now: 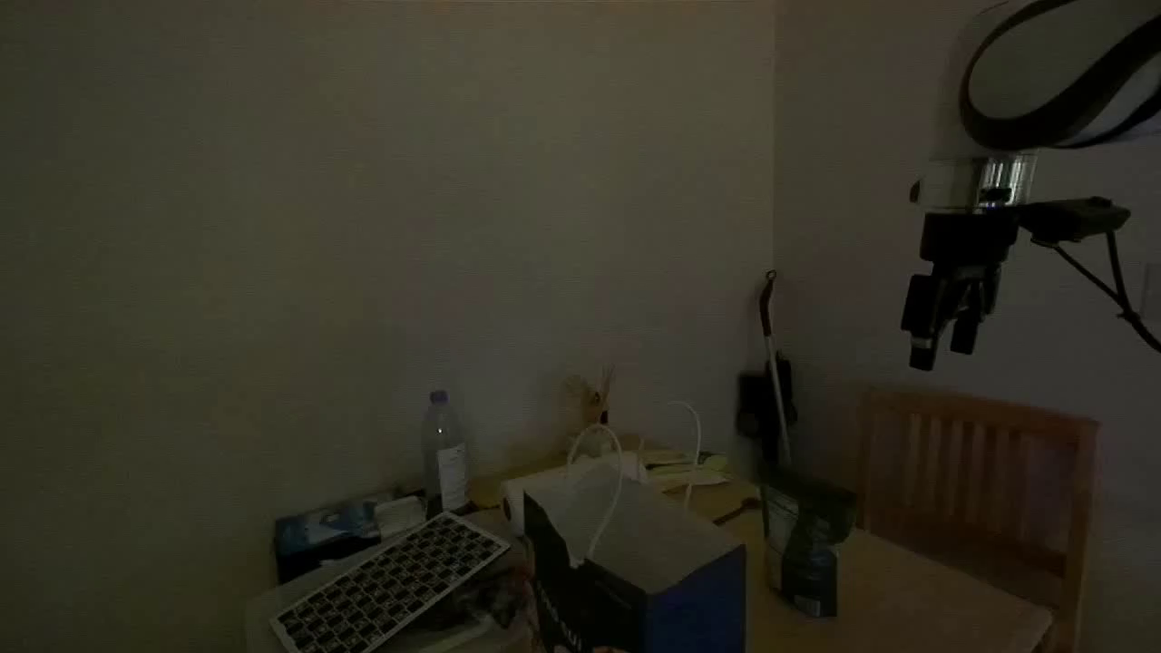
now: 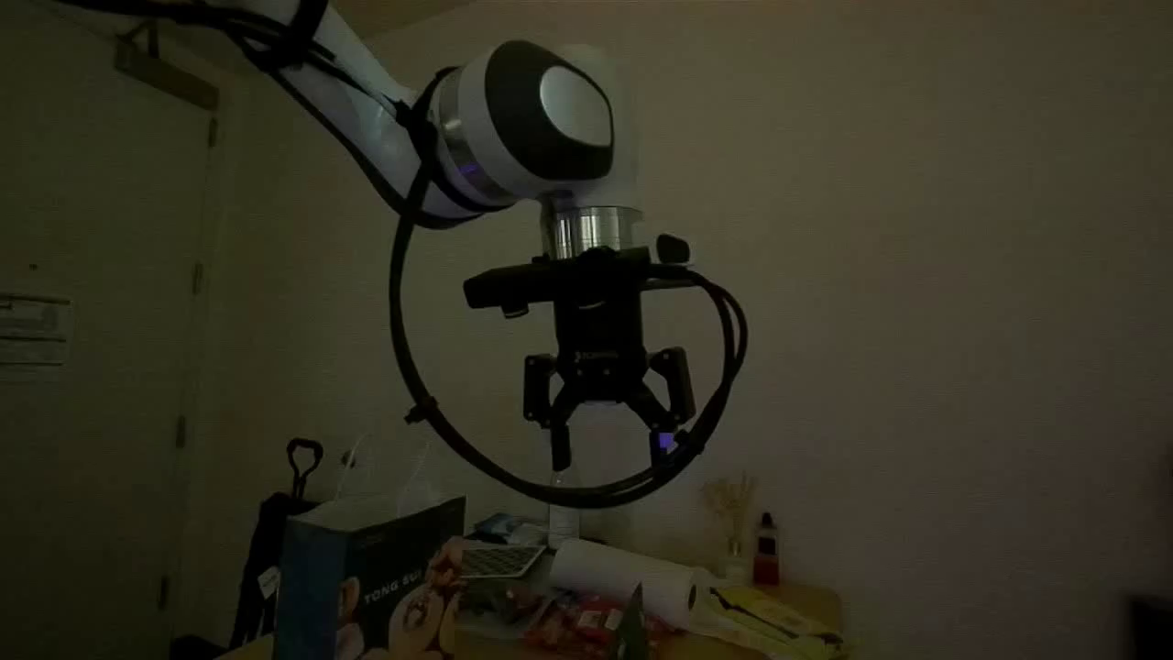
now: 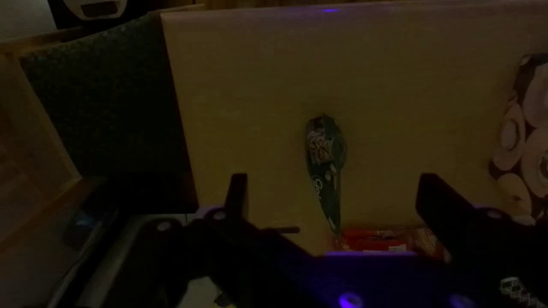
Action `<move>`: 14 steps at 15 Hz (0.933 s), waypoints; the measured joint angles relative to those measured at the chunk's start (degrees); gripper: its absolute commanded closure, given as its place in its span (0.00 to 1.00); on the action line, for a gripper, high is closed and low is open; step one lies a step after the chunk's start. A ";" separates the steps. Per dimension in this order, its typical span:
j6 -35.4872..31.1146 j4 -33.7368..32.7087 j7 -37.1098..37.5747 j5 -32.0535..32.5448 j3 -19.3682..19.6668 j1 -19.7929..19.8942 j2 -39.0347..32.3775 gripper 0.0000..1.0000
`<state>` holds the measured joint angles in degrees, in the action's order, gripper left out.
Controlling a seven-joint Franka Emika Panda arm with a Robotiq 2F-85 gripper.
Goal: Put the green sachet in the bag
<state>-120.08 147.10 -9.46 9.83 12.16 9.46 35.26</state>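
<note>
The green sachet [image 1: 805, 544] is a dark green packet standing upright on the table beside the bag. Only its tip [image 2: 632, 628] shows at the bottom of an exterior view. In the wrist view the sachet [image 3: 324, 171] is seen from above, between and beyond the fingers. The bag [image 1: 694, 603] is a dark blue paper-like bag with white handles and a wide open mouth. It also shows in an exterior view [image 2: 316, 587], and its printed side [image 3: 528, 145] is at the right of the wrist view. My gripper [image 1: 943, 355] [image 2: 610, 456] [image 3: 332, 182] is open and empty, high above the table.
A pale grid-patterned tray [image 1: 390, 585] and a clear bottle [image 1: 444, 458] stand beyond the bag. A white paper roll [image 2: 628, 577] and red packages [image 2: 591, 623] lie on the table [image 3: 257, 77]. A wooden chair [image 1: 980, 453] stands at the table's edge.
</note>
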 measured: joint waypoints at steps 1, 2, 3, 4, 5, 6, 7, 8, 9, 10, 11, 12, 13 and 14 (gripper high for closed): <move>0.00 0.00 0.00 0.00 0.00 0.00 0.00 0.00; 0.00 0.00 0.00 0.00 0.00 0.00 0.00 0.00; 0.00 0.00 0.00 0.00 0.00 0.00 0.00 0.00; 0.00 0.00 0.00 0.00 0.00 0.00 0.00 0.00; 0.00 0.00 0.00 -0.01 0.00 0.00 0.00 0.00; 0.00 0.00 0.00 -0.02 -0.02 0.00 -0.07 0.00; 0.00 -0.01 0.00 -0.07 -0.02 -0.07 -0.36 0.00; 0.00 -0.01 0.00 -0.08 -0.05 -0.22 -0.91 0.00; 0.00 -0.04 0.00 -0.11 -0.12 -0.54 -1.78 0.00; 0.00 -0.11 0.00 -0.25 -0.30 -1.00 -2.96 0.00; -0.01 -0.22 0.00 -0.46 -0.60 -1.62 -4.32 0.00; -0.01 -0.40 0.00 -0.60 -1.00 -2.32 -5.83 0.00; -0.01 -0.70 0.00 -0.65 -1.46 -3.03 -7.46 0.00; -0.01 -1.03 0.01 -0.66 -1.94 -3.57 -9.06 0.00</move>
<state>-120.09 146.08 -9.45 9.17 10.22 5.89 26.21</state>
